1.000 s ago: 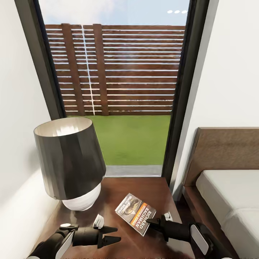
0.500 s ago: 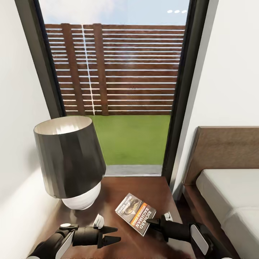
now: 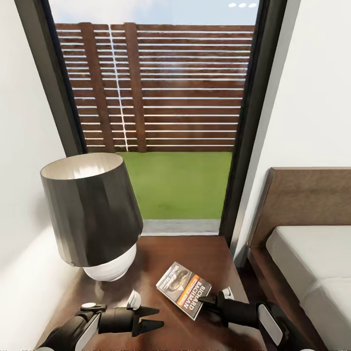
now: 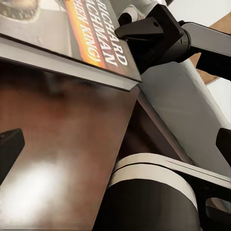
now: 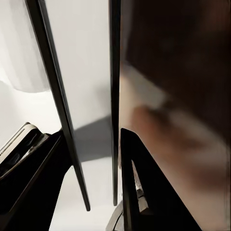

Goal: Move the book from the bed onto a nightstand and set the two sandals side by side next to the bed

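**Book above the nightstand, right gripper at its near corner**

We see the book (image 3: 184, 289) held above the nightstand (image 3: 195, 253), its long axis running diagonally toward our right gripper (image 3: 204, 303), whose fingers straddle its near edge and pinch it. Our left gripper (image 3: 148, 318) hangs open beside it, empty.

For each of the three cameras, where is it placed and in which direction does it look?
Head view: high, looking down at the nightstand, lamp, both grippers.
Left wrist view: low over the nightstand, facing the book and right gripper.
Right wrist view: at the book's edge, between its own fingers.
Shared: the book.
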`<state>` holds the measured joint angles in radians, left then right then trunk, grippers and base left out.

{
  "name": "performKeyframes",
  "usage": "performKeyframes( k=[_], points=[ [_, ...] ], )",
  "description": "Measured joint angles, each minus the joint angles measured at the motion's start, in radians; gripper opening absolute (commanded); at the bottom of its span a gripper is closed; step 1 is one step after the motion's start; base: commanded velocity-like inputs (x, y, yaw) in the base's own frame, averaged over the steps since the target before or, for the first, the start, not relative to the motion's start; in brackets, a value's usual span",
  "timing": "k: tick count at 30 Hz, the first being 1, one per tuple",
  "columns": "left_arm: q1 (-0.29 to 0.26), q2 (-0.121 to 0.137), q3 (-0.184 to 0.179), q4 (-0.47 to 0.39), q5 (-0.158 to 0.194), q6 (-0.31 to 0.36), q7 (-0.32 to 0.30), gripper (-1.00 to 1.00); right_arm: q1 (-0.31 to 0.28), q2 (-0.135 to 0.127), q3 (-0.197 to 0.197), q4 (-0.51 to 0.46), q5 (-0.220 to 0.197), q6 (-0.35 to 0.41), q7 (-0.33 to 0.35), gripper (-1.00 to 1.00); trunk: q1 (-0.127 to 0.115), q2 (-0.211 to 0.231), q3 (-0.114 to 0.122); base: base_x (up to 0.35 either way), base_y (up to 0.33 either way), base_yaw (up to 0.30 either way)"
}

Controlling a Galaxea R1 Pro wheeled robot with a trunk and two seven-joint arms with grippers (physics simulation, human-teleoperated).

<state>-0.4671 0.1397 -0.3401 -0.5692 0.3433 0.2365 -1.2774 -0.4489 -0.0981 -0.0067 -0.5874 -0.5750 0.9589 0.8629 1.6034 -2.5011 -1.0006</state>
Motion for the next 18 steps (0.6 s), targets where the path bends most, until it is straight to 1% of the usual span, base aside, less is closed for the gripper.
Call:
performKeyframes(
  k=[2,15,18],
  points=[
    [0.000,0.000,0.000,0.000,0.000,0.000,0.000,1.00,0.000,0.000,0.000,0.000,-0.002,0.001,0.000,-1.00,0.001,0.000,-0.008,0.000,0.000,0.000],
    [0.000,0.000,0.000,0.000,0.000,0.000,0.000,1.00,0.000,0.000,0.000,0.000,-0.003,0.001,0.001,-1.00,0.001,-0.001,-0.008,0.000,0.000,0.000],
    [0.000,0.000,0.000,0.000,0.000,0.000,0.000,1.00,0.000,0.000,0.000,0.000,-0.003,0.002,0.002,-1.00,0.002,-0.001,-0.019,0.000,0.000,0.000]
  ],
)
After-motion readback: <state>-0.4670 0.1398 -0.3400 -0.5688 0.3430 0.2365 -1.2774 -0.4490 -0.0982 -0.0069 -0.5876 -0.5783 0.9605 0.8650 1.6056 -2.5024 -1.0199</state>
